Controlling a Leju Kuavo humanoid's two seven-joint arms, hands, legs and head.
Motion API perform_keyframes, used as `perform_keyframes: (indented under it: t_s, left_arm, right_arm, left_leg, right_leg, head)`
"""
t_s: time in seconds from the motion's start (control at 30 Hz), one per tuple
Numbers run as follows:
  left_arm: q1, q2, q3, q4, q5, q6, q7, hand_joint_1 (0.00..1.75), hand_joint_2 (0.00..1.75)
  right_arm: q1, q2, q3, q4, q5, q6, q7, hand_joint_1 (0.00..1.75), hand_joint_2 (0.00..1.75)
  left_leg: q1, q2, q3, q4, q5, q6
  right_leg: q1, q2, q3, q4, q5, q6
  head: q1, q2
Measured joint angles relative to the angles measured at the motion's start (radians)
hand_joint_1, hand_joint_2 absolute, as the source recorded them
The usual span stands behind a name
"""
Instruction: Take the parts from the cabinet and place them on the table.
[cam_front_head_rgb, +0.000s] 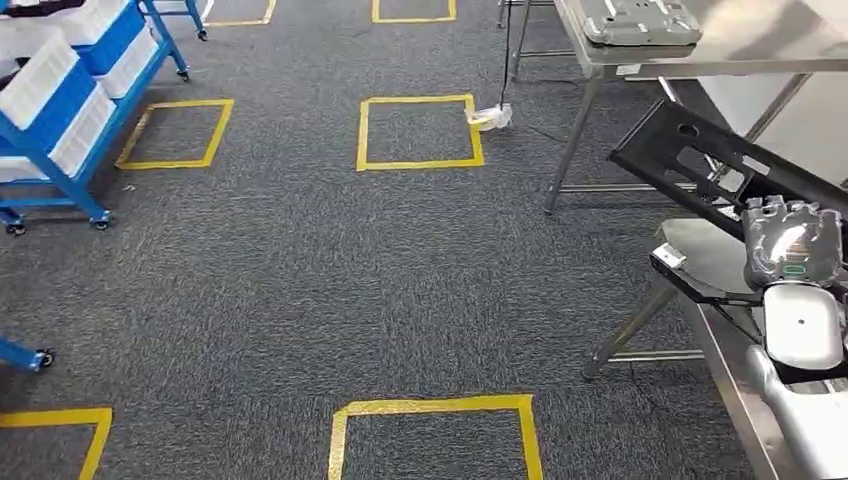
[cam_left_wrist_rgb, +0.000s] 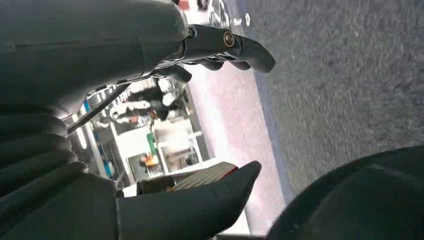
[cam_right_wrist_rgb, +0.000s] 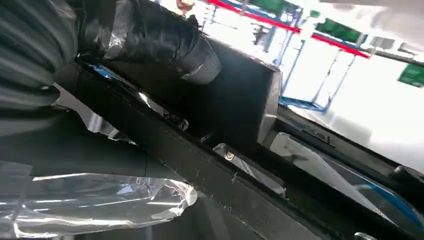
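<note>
While the right hand (cam_front_head_rgb: 790, 245) grips a long black part (cam_front_head_rgb: 700, 160), that part hangs tilted over the near bench's (cam_front_head_rgb: 705, 255) far edge, by the right side. Left hand (cam_left_wrist_rgb: 220, 47) holds nothing, fingers apart, over grey carpet (cam_front_head_rgb: 300, 270). Grey part (cam_front_head_rgb: 640, 20) lies on far bench (cam_front_head_rgb: 760, 50), blue cabinet (cam_front_head_rgb: 70, 110) well apart at left.

Grey carpet (cam_front_head_rgb: 300, 270) marked with yellow tape squares (cam_front_head_rgb: 420, 132); blue wheeled rack (cam_front_head_rgb: 60, 110) of white bins; steel tables (cam_front_head_rgb: 720, 55).

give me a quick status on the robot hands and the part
Right robot hand grips black part, held over near steel table. Left robot hand empty, fingers apart. Nothing visibly blocking the table.
</note>
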Motion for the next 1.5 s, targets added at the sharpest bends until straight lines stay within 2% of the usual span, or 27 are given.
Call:
perform_keyframes:
  t_s: [0.1,0.13,0.17,0.2,0.27,0.3,0.33,0.4,0.43,0.47,0.6,0.63,0.67,0.7,0.77,0.83,0.93,0.97,1.0,1.13,1.2,1.27,1.33,1.37,1.43,1.47,1.5]
  left_arm:
    - [-0.002,-0.001,0.000,0.000,-0.007,-0.002,0.007,0.00,1.75]
    - [-0.003,-0.003,0.000,0.000,-0.007,-0.002,0.007,0.00,1.75]
    - [0.000,-0.004,0.000,0.000,-0.007,-0.003,0.005,0.00,1.75]
    - [0.003,-0.004,0.000,0.000,-0.006,-0.003,0.005,0.00,1.75]
    - [0.004,-0.006,0.000,0.000,-0.007,-0.005,0.005,0.00,1.75]
    - [0.006,-0.006,0.000,0.000,-0.007,-0.007,0.006,0.00,1.75]
    - [0.006,-0.006,0.000,0.000,-0.007,-0.010,0.007,0.00,1.75]
    - [0.007,-0.006,0.000,0.000,-0.006,-0.012,0.010,0.00,1.75]
    - [0.008,-0.006,0.000,0.000,-0.006,-0.012,0.010,0.00,1.75]
    - [0.010,-0.004,0.000,0.001,-0.006,-0.012,0.011,0.00,1.75]
    - [0.012,-0.003,0.000,0.004,-0.004,-0.014,0.013,0.00,1.75]
    - [0.012,-0.003,0.000,0.004,-0.003,-0.014,0.014,0.00,1.75]
    - [0.009,-0.003,0.000,0.004,-0.005,-0.014,0.012,0.00,1.75]
    - [0.005,-0.005,0.000,0.004,-0.006,-0.014,0.011,0.00,1.75]
    - [0.003,-0.005,0.000,0.004,-0.006,-0.014,0.005,0.00,1.75]
    - [0.003,-0.006,0.000,0.004,-0.006,-0.019,-0.011,0.00,1.75]
    - [0.006,-0.006,0.000,0.004,-0.007,-0.024,-0.031,0.00,1.75]
    - [0.005,-0.005,0.000,0.004,-0.007,-0.024,-0.037,0.00,1.75]
    - [0.004,-0.005,0.001,0.005,-0.007,-0.024,-0.042,0.00,1.75]
    - [0.005,-0.008,0.001,0.005,-0.009,-0.027,-0.045,0.00,1.75]
    - [0.010,-0.009,0.001,0.005,-0.010,-0.030,-0.049,0.00,1.75]
    - [0.014,-0.010,0.001,0.005,-0.009,-0.033,-0.058,0.00,1.75]
    - [0.018,-0.010,0.001,0.005,-0.010,-0.035,-0.066,0.00,1.75]
    - [0.020,-0.010,0.001,0.005,-0.010,-0.038,-0.069,0.00,1.75]
    - [0.023,-0.009,0.001,0.005,-0.010,-0.042,-0.081,0.00,1.75]
    - [0.024,-0.008,0.001,0.006,-0.009,-0.042,-0.088,0.00,1.75]
    - [0.024,-0.006,0.001,0.006,-0.009,-0.042,-0.095,0.00,1.75]
  right_arm:
    - [0.027,-0.005,-0.011,-0.009,0.000,0.004,-0.010,1.75,1.75]
    - [0.034,-0.008,-0.019,-0.009,0.000,0.004,-0.015,1.75,1.75]
    - [0.035,-0.014,-0.030,-0.010,0.000,0.004,-0.017,1.75,1.75]
    - [0.035,-0.013,-0.039,-0.011,0.000,0.003,-0.019,1.75,1.75]
    - [0.039,-0.013,-0.050,-0.011,0.000,0.002,-0.022,1.75,1.75]
    - [0.043,-0.013,-0.052,-0.009,0.000,0.001,-0.024,1.75,1.75]
    - [0.045,-0.013,-0.053,-0.008,0.000,0.000,-0.024,1.75,1.75]
    - [0.044,-0.013,-0.059,-0.006,0.000,0.000,-0.025,1.75,1.75]
    - [0.043,-0.013,-0.062,-0.006,0.000,-0.001,-0.024,1.75,1.75]
    - [0.042,-0.012,-0.066,-0.005,0.000,-0.002,-0.024,1.75,1.75]
    - [0.045,-0.011,-0.072,-0.005,0.000,-0.003,-0.026,1.75,1.75]
    - [0.045,-0.011,-0.075,-0.006,0.000,-0.003,-0.026,1.75,1.75]
    - [0.043,-0.011,-0.078,-0.006,0.000,-0.003,-0.026,1.75,1.75]
    - [0.039,-0.010,-0.080,-0.006,0.000,-0.004,-0.026,1.75,1.75]
    - [0.040,-0.006,-0.080,-0.005,0.000,-0.004,-0.027,1.75,1.75]
    - [0.043,-0.006,-0.080,-0.002,0.000,-0.004,-0.028,1.75,1.75]
    - [0.045,-0.006,-0.089,0.000,0.000,-0.004,-0.028,1.75,1.75]
    - [0.046,-0.006,-0.093,0.002,0.000,-0.004,-0.028,1.75,1.75]
    - [0.046,-0.006,-0.096,0.003,0.000,-0.003,-0.028,1.75,1.75]
    - [0.059,-0.019,-0.104,0.012,0.000,-0.002,-0.029,1.75,1.75]
    - [0.057,-0.023,-0.113,0.019,0.000,0.001,-0.028,1.75,1.75]
    - [0.053,-0.023,-0.115,0.027,0.000,0.004,-0.026,1.75,1.75]
    - [0.056,-0.023,-0.118,0.054,0.000,0.008,-0.023,1.75,1.75]
    - [0.055,-0.023,-0.122,0.072,0.000,0.006,-0.028,1.75,1.75]
    - [0.048,-0.029,-0.136,0.119,0.000,0.002,-0.050,1.75,1.75]
    - [0.045,-0.035,-0.145,0.145,0.000,-0.002,-0.057,1.75,1.75]
    - [0.043,-0.036,-0.150,0.168,0.000,-0.009,-0.060,1.75,1.75]
  left_leg:
    - [-0.007,0.035,0.009,-0.014,0.011,0.012]
    - [0.001,0.049,0.015,-0.034,0.022,0.017]
    - [-0.001,0.061,0.019,-0.043,0.026,0.022]
    - [-0.002,0.073,0.018,-0.043,0.027,0.024]
    - [-0.003,0.098,0.015,-0.041,0.025,0.025]
    - [-0.002,0.113,0.015,-0.040,0.024,0.024]
    - [-0.002,0.125,0.016,-0.039,0.022,0.023]
    - [-0.001,0.150,0.018,-0.034,0.015,0.018]
    - [0.000,0.161,0.019,-0.027,0.009,0.012]
    - [-0.007,0.169,0.017,-0.022,0.002,0.005]
    - [-0.012,0.203,0.025,-0.018,-0.008,-0.008]
    - [-0.009,0.190,0.021,-0.010,-0.018,-0.018]
    - [-0.004,0.134,0.013,0.018,-0.040,-0.023]
    - [-0.003,0.105,-0.015,0.081,-0.080,-0.024]
    - [-0.003,0.090,-0.094,0.247,-0.150,-0.024]
    - [-0.003,0.089,-0.133,0.312,-0.146,-0.018]
    - [-0.004,0.058,-0.043,0.095,-0.013,0.001]
    - [-0.004,0.004,-0.013,0.019,0.010,0.008]
    - [0.000,-0.026,-0.004,0.002,0.005,0.009]
    - [-0.002,0.032,0.009,-0.026,0.021,0.018]
    - [-0.002,0.058,0.014,-0.045,0.031,0.026]
    - [-0.002,0.087,0.013,-0.044,0.030,0.027]
    - [-0.002,0.102,0.011,-0.042,0.027,0.025]
    - [-0.002,0.111,0.011,-0.040,0.025,0.023]
    - [0.001,0.124,0.012,-0.032,0.019,0.017]
    - [0.000,0.127,0.011,-0.024,0.013,0.011]
    - [-0.007,0.127,0.007,-0.020,0.011,0.006]
  right_leg:
    - [-0.008,0.037,-0.005,-0.019,0.016,0.024]
    - [-0.007,0.001,-0.007,-0.006,0.006,0.023]
    - [0.001,-0.058,-0.020,0.019,-0.018,0.024]
    - [0.002,-0.088,-0.049,0.080,-0.059,0.028]
    - [-0.002,-0.105,-0.116,0.229,-0.125,0.035]
    - [-0.004,-0.107,-0.136,0.276,-0.133,0.039]
    - [-0.008,-0.109,-0.131,0.267,-0.116,0.043]
    - [-0.015,-0.126,-0.053,0.128,-0.040,0.050]
    - [-0.016,-0.154,0.003,0.027,-0.001,0.053]
    - [-0.004,-0.193,0.020,-0.006,-0.021,0.047]
    - [-0.004,-0.142,0.011,-0.008,-0.012,0.019]
    - [-0.010,-0.132,0.015,-0.012,-0.009,0.012]
    - [-0.011,-0.125,0.014,-0.013,-0.008,0.004]
    - [-0.010,-0.117,0.013,-0.012,-0.006,-0.001]
    - [-0.005,-0.096,0.013,-0.012,-0.006,-0.006]
    - [0.001,-0.069,0.013,-0.010,-0.006,-0.006]
    - [0.002,-0.025,0.014,-0.008,-0.006,-0.006]
    - [-0.001,-0.015,0.012,-0.007,-0.005,-0.005]
    - [0.002,-0.003,0.008,-0.004,-0.003,0.001]
    - [-0.006,0.041,-0.002,-0.020,0.012,0.031]
    - [-0.002,-0.072,-0.026,0.038,-0.039,0.031]
    - [-0.004,-0.105,-0.093,0.188,-0.115,0.041]
    - [-0.011,-0.110,-0.126,0.266,-0.131,0.050]
    - [-0.015,-0.112,-0.108,0.235,-0.105,0.055]
    - [-0.020,-0.123,-0.008,0.064,-0.024,0.060]
    - [-0.021,-0.137,0.034,-0.022,-0.018,0.059]
    - [-0.008,-0.139,0.037,-0.018,-0.023,0.051]
  head:
    - [-0.001,0.000]
    - [0.001,0.000]
    - [0.002,0.000]
    - [0.003,0.000]
    - [0.004,0.000]
    - [0.004,0.000]
    - [0.004,0.000]
    - [0.004,0.000]
    - [0.004,0.000]
    - [0.004,0.000]
    - [0.002,0.000]
    - [0.002,0.000]
    - [0.002,0.000]
    - [0.002,0.000]
    - [0.001,0.000]
    - [0.001,0.000]
    - [0.001,0.000]
    - [0.001,0.000]
    - [0.002,0.000]
    - [0.001,0.000]
    - [0.005,0.000]
    - [0.005,0.000]
    - [0.006,0.000]
    - [0.006,0.000]
    - [0.006,0.000]
    - [0.006,0.000]
    - [0.006,0.000]
